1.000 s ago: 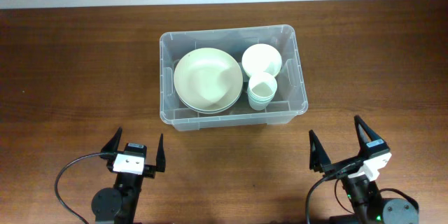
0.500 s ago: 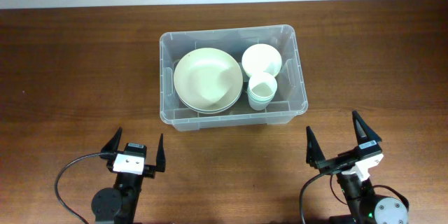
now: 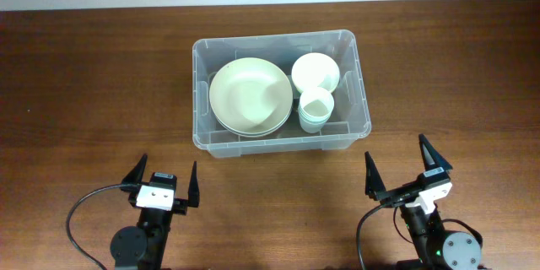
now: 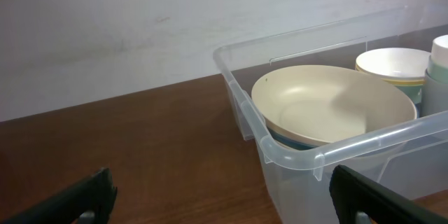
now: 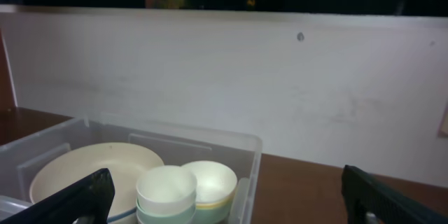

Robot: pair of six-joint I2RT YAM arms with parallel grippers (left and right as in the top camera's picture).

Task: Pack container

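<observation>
Clear container [image 3: 200, 93], with plates [image 3: 251, 97], bowl [image 3: 315, 71] and cups [image 3: 315, 105] inside. Both spread, empty: left pincer [image 3: 168, 169], right pincer [image 3: 394, 148]. Risk: a low reach could clip its rim.

container [image 3: 274, 38]: clear | plates [image 3: 249, 94]: cream | bowl [image 3: 315, 71]: white, yellow band | cups [image 3: 315, 105]: pale mint | table [image 3: 93, 84]: brown woodgrain

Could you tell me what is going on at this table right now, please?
Nothing is being handled at the moment. The clear container sits mid-table, already holding a wide cream dish, a white bowl and stacked cups. The left gripper and right gripper are near the front edge, apart from the container, both with jaws open and empty.
</observation>
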